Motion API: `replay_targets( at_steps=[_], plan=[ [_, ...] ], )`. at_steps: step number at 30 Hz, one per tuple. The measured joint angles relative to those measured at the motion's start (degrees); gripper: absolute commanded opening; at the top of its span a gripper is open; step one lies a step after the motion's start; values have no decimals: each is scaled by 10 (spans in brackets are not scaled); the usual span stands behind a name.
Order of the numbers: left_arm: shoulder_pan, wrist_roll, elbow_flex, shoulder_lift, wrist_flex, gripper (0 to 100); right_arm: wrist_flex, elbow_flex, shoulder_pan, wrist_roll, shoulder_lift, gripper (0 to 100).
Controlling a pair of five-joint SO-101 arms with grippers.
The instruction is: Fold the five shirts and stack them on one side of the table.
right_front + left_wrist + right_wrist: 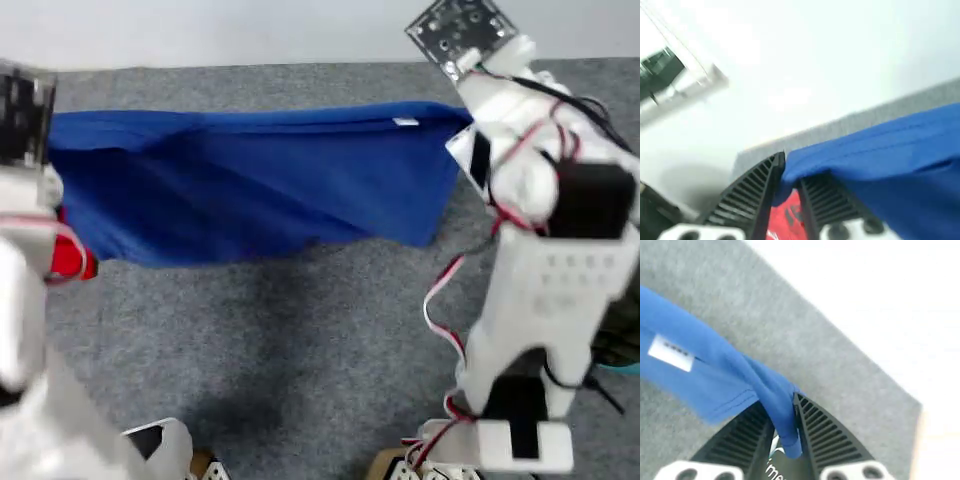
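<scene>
- Blue shirt (250, 185): spread sideways across the far part of the grey tabletop (300, 340), its far edge drawn nearly straight between the two tools; whether the near hem rests on the tabletop or hangs clear cannot be told
- Left tool (790, 172): closed narrow on one end of the shirt; the cloth enters close to the fingertips, so only a small bite of fabric sits between the ribbed pads
- Right tool (782, 412): closed narrow on the opposite end, pinching a thin twisted bunch of the edge; the white label (670, 352) lies on the shirt near this tool, outside the grip
- Risk, slip: both grips appear shallow; further pull along the taut edge could draw the cloth out of one tool, more likely the left, where the bite sits at the tips
- Risk, skewed fold: the near edge runs uneven and wrinkled in the high view; folding from this state could trap creases and give a crooked result
- Risk, unequal travel: if one arm leads the other, the shirt would probably twist or sag at the middle and bunch on the tabletop
- Risk, snag: the right arm's loose cables (445, 290) hang near the shirt's corner; cloth lowered on that side could catch on them
</scene>
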State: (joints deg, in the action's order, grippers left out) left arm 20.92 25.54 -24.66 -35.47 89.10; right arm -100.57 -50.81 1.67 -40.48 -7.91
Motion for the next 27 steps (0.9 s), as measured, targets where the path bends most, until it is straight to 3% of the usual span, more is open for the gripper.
replay_targets(
  at_steps=[13, 19, 27],
  plan=[
    [-11, 0, -12, -263, 0, 5, -1, 56, 0, 7, -316, 13],
    [-11, 0, -2, -286, 31, 5, -1, 249, 0, 7, -438, 12],
    [-17, 36, 215, -267, 38, 5, 35, 537, 21, 7, -455, 11]
  ],
)
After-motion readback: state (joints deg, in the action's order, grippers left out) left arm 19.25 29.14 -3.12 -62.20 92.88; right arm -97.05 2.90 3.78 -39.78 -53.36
